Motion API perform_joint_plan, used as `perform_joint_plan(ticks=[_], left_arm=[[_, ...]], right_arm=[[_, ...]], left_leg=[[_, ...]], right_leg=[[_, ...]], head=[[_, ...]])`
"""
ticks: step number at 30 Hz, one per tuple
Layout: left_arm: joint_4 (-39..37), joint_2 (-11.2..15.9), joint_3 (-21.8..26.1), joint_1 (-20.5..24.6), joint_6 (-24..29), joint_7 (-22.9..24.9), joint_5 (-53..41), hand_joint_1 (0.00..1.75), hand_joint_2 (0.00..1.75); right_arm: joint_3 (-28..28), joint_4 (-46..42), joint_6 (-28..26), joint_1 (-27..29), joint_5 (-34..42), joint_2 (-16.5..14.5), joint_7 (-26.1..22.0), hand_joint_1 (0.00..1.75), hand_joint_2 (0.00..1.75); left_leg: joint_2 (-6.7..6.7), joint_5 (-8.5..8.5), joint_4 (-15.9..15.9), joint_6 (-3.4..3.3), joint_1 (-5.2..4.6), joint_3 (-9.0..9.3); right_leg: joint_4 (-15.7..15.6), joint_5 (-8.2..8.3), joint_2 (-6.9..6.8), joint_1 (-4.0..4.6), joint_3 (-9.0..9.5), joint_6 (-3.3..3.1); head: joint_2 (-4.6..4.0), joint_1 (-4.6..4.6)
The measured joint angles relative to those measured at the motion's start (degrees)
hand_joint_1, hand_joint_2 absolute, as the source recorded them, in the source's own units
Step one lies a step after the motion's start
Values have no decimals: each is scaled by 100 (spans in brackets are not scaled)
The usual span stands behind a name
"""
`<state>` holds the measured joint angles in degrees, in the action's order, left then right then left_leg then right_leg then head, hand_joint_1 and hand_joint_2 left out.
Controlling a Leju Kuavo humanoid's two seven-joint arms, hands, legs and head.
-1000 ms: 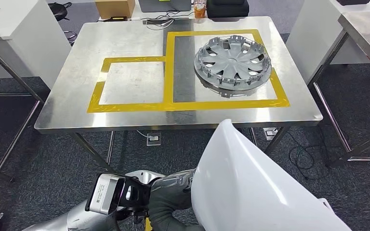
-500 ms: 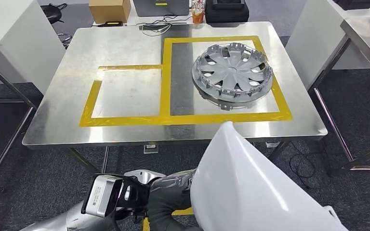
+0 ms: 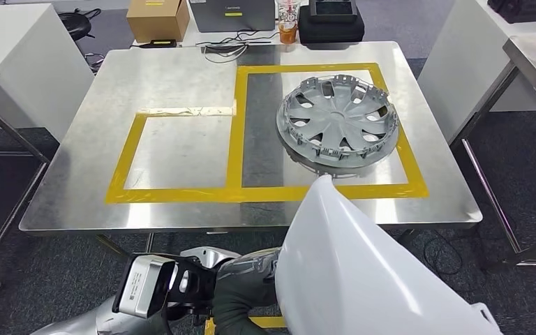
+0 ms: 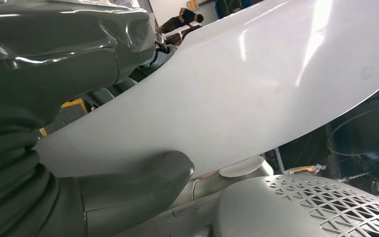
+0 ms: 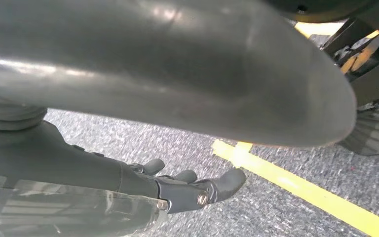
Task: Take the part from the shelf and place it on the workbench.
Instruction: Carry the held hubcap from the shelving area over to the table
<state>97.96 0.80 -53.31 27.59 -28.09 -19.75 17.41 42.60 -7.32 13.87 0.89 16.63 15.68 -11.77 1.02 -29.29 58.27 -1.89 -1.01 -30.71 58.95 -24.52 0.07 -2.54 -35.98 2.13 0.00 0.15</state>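
You hold a white panel (image 3: 363,272) at 5 o'clock, short of the table (image 3: 77,195) | left hand (image 4: 79,163) clamps its edge, thumb against it | right hand (image 5: 187,190) lies under it, fingers stretched flat; grip unclear | a hubcap (image 3: 337,120) sits on the table at 1 o'clock inside yellow tape.

Right taped box on the bench (image 3: 77,167) is mostly taken up by the grey hubcap (image 3: 337,120), leaving bare steel along its left strip and front. The smaller taped square (image 3: 176,151) on the left is wide open. Back edge is cluttered: cardboard box (image 3: 157,19), cables (image 3: 229,47), a drink cup (image 3: 287,15). The big white panel (image 3: 363,272) hides the near right edge.
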Motion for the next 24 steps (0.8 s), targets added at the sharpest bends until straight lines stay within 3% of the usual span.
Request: perform_joint_plan(ticks=[2,5,6,7,8,10,12,14,17,19,21,22,23,24], left_arm=[[26,1,7,1,11,-1,-1,175,175],[52,19,20,-13,28,-3,-2,175,175],[52,30,20,-23,32,-3,-2,175,175],[54,39,20,-31,38,-3,-3,175,175],[60,45,23,-36,44,-3,-4,175,175],[87,49,41,-39,63,-4,-13,175,175],[122,51,64,-40,92,-5,-36,175,175],[166,52,84,-59,136,-2,-75,175,175],[284,46,137,-114,296,52,-194,175,175],[340,59,179,-142,475,113,-338,175,175],[374,179,294,-180,691,133,-740,175,175],[383,296,423,-190,792,123,-1146,175,175],[377,430,598,-184,874,102,-1663,175,175],[351,558,794,-162,924,80,-2233,175,175]], right_arm=[[0,9,-15,2,5,-2,1,0,0],[0,25,-21,7,9,13,1,0,0],[0,28,-21,10,8,15,1,0,0],[0,31,-22,13,5,15,1,0,0],[1,34,-25,15,-1,15,1,0,0],[2,36,-28,14,-28,1,-4,0,0],[4,42,-26,-1,-58,-20,-16,0,0],[7,51,-23,-10,-83,-33,-30,0,0],[11,54,-53,-4,-105,-54,-55,0,0],[11,56,-104,1,-114,-51,-77,0,0],[18,59,-132,2,-156,-46,-114,0,0],[31,60,-133,2,-186,-44,-131,0,0],[47,61,-133,3,-211,-42,-144,0,0],[66,61,-131,2,-227,-37,-148,0,0]], left_leg=[[-21,-163,291,69,38,-121],[-53,-567,1409,153,93,-790],[-60,-576,1652,156,104,-983],[-65,-459,1682,145,110,-1073],[-67,-229,1483,117,108,-1049],[-68,308,718,-4,75,-785],[-79,533,189,-130,19,-582],[-82,510,62,-181,-24,-545],[-73,568,-180,-199,14,-350],[-76,579,-263,-211,13,-258],[-71,551,-255,-216,0,-247],[-67,534,-246,-210,-3,-241],[-62,512,-227,-196,-1,-233],[-56,484,-195,-175,2,-227]], right_leg=[[-4,-46,3,-8,54,-82],[-4,-123,5,10,121,-152],[-4,-152,9,17,151,-157],[-5,-183,14,26,194,-155],[-7,-219,20,39,250,-150],[-20,-287,29,55,361,-142],[-42,-325,37,64,402,-111],[-87,-330,29,61,412,-56],[58,-412,2,61,356,-23],[657,-633,-2,64,28,-57],[1324,-810,-2,63,-402,-45],[1415,-778,-3,58,-505,-6],[1280,-654,-5,50,-491,48],[939,-465,-7,38,-363,105]], head=[[0,-13],[0,-23],[0,-25],[0,-24],[0,-23],[0,-14],[0,-2],[0,-10],[0,-12],[0,-7],[0,-5],[0,-6],[0,-5],[0,-5]])
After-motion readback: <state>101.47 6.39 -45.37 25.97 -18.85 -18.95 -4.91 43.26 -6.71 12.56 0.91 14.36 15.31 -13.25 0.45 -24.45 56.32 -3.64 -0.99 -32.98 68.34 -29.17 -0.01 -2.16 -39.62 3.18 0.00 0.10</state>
